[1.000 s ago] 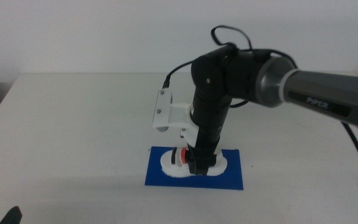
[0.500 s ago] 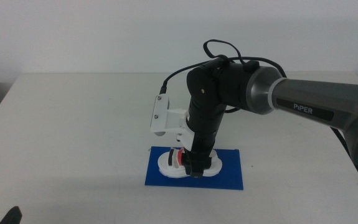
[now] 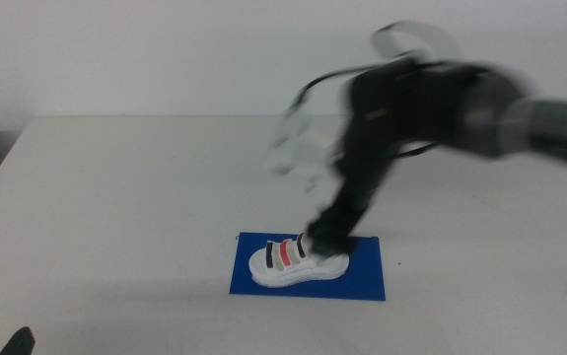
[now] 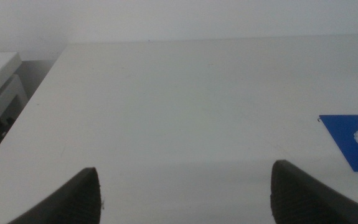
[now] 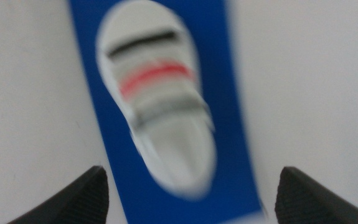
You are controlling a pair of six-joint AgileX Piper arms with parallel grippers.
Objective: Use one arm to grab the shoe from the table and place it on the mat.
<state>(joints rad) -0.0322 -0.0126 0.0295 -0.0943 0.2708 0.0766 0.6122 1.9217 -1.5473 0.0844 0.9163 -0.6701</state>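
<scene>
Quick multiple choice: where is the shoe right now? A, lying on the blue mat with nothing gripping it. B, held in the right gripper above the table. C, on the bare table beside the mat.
A: the shoe lies flat on the mat, and the right gripper is open, with the shoe lying free below its spread jaws.

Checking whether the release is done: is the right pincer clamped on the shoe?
No. In the right wrist view the right pincer has its jaws spread wide, with the shoe lying free on the mat.
</scene>
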